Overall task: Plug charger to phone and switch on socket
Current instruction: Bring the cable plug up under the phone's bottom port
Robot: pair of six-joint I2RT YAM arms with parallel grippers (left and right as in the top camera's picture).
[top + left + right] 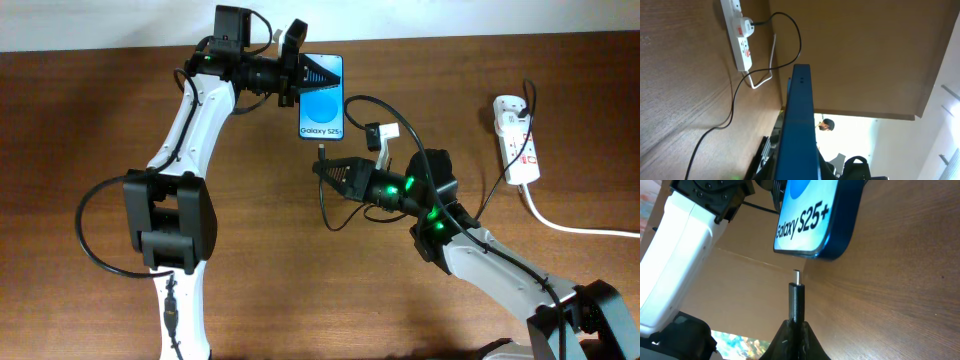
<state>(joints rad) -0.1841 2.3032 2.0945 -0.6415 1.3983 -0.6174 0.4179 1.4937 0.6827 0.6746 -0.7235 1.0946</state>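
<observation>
The phone (322,100) has a blue screen with "Galaxy S25" text and is held up over the back of the table. My left gripper (298,72) is shut on its upper end; the left wrist view shows the phone's blue edge (799,120) between the jaws. My right gripper (328,172) is shut on the charger's black connector (796,297), whose metal tip points at the phone's bottom edge (810,255) with a small gap. The charger cable (375,105) runs to a plug in the white socket (517,137) at the right, also seen in the left wrist view (741,37).
The socket's thick white cord (575,226) trails off to the right edge. The charger cable (328,215) loops on the wood near my right arm. A brown wall panel (860,55) rises behind the table.
</observation>
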